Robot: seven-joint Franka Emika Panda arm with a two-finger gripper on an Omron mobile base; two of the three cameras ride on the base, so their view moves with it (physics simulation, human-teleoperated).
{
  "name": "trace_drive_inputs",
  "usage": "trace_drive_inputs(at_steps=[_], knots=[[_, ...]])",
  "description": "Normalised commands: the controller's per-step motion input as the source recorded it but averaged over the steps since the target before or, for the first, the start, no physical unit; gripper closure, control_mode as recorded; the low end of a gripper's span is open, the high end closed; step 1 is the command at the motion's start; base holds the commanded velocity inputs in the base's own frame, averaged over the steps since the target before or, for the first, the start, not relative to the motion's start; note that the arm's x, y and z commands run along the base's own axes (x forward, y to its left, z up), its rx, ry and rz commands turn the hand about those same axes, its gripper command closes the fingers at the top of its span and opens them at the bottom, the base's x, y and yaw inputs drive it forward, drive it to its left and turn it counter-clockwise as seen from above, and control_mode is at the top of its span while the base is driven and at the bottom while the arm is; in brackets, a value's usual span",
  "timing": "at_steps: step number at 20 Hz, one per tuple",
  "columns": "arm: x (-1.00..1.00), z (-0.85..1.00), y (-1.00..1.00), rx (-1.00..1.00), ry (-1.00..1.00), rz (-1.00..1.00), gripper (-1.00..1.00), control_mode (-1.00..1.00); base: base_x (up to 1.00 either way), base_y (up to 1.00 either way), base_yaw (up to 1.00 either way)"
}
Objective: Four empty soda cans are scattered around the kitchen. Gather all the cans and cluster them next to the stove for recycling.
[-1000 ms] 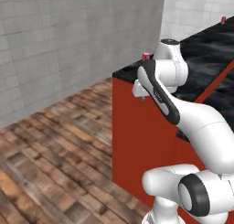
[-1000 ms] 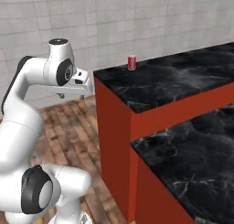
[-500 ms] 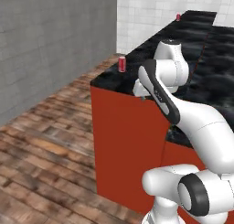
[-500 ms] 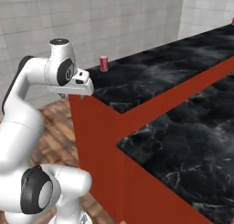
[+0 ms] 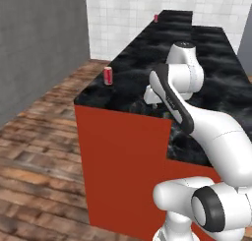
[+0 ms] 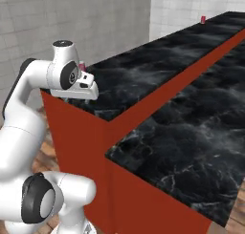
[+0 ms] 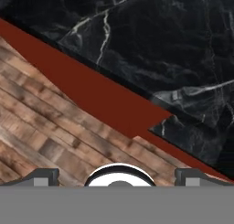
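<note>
While a small red soda can with a silvery top stands near the left corner of the black marbled counter, the white arm's gripper hovers to its right, fingers spread wide, holding nothing. A second red can sits at the counter's far end.

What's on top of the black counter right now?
Two red soda cans: a near can by the counter's left corner, and a far can at the wall end. The arm covers part of the top.
</note>
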Motion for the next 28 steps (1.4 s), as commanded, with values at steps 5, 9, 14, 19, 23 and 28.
trace_drive_inputs(at_steps=[5,9,14,19,23,28], knots=[[0.0,0.0,0.0,0.0,0.0,0.0,-1.0,1.0,0.36,0.29,-0.31],[0.0,0.0,0.0,0.0,0.0,0.0,-1.0,1.0,0.22,0.47,-0.36],[0.0,0.0,0.0,0.0,0.0,0.0,-1.0,1.0,0.25,0.47,-0.37],[0.0,0.0,0.0,0.0,0.0,0.0,-1.0,1.0,0.3,0.42,-0.44],[0.0,0.0,0.0,0.0,0.0,0.0,-1.0,1.0,0.44,0.31,-0.37],[0.0,0.0,0.0,0.0,0.0,0.0,-1.0,1.0,0.35,0.44,-0.25]])
